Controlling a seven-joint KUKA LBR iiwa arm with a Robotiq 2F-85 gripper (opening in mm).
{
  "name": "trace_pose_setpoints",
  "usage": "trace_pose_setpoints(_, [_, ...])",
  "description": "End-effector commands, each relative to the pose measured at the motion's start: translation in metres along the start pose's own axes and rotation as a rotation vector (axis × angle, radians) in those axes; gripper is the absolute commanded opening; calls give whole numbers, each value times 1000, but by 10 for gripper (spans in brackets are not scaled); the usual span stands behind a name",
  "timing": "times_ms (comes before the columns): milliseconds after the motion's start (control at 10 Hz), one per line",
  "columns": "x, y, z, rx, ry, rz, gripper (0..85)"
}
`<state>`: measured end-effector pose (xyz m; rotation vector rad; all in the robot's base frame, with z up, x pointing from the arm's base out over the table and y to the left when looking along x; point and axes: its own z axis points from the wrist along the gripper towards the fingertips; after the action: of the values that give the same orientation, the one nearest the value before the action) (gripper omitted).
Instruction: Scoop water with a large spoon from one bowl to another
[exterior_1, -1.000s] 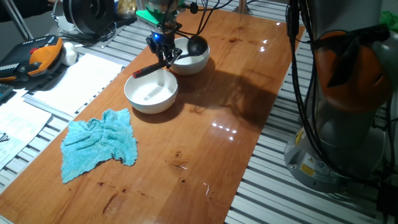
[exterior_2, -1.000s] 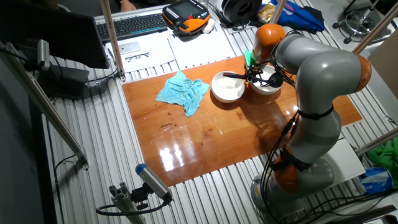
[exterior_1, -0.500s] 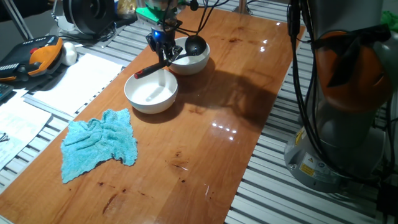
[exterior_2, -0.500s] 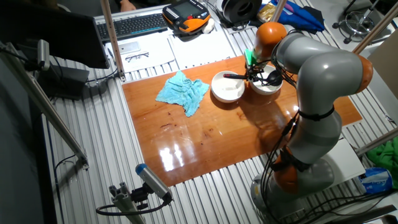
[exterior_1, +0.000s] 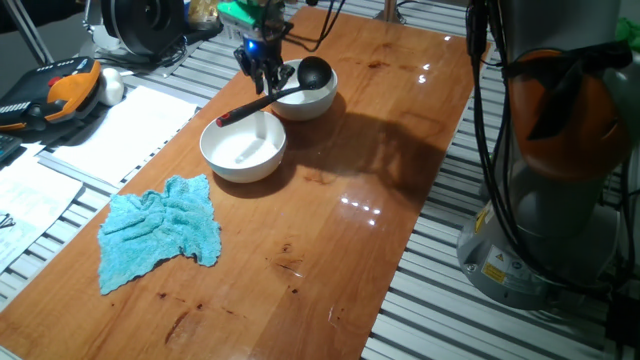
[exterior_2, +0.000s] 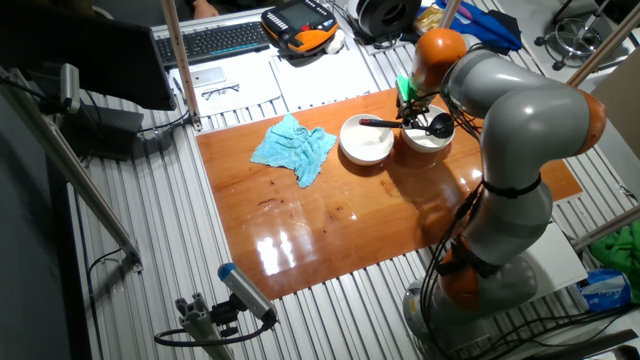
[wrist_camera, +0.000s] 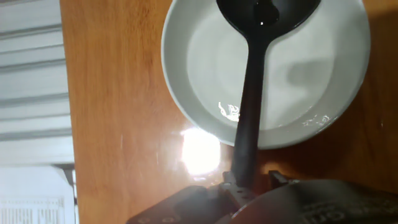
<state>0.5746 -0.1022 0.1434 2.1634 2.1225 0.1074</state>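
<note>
Your claw (exterior_1: 262, 72) is part open around the handle of the large spoon (exterior_1: 290, 86), partway along its length, with the fingers not gripping the thin black shaft. In the hand view you can see the handle (wrist_camera: 249, 124) running straight out from between the fingers, and the black cup (wrist_camera: 267, 15) hanging above the far bowl (wrist_camera: 205, 112), clear of its white floor. From one fixed view, the cup sits raised over the rim of that bowl (exterior_1: 318, 103), while the red tip (exterior_1: 222, 120) of the handle slants down over the near bowl (exterior_1: 243, 152). The two white bowls stand just beside each other on the wooden surface (exterior_1: 350, 200).

You can make out the water (wrist_camera: 298, 74) in the far bowl only as a faint sheen and a few bright glints near the rim; whether the cup itself holds any, you cannot tell, though a small gleam shows inside it.

A crumpled blue cloth (exterior_1: 160, 230) lies on the surface nearer the camera, well apart from the bowls. In the other fixed view, the arm (exterior_2: 510, 110) bends over the surface's far edge above both bowls (exterior_2: 368, 140), and a keyboard (exterior_2: 215, 40) sits beyond the surface.
</note>
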Motion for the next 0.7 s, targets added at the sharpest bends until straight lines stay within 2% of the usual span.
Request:
trace_pose_setpoints(0, [1, -2, -5, 2, 13, -30, 0])
trace_pose_setpoints(100, [4, -3, -12, 10, 13, -70, 0])
trace_pose_setpoints(300, [19, -5, -30, 38, 18, -205, 0])
trace_pose_setpoints(500, [42, -5, -40, 55, -12, -415, 0])
trace_pose_setpoints(600, [50, -6, -47, 61, 8, -568, 0])
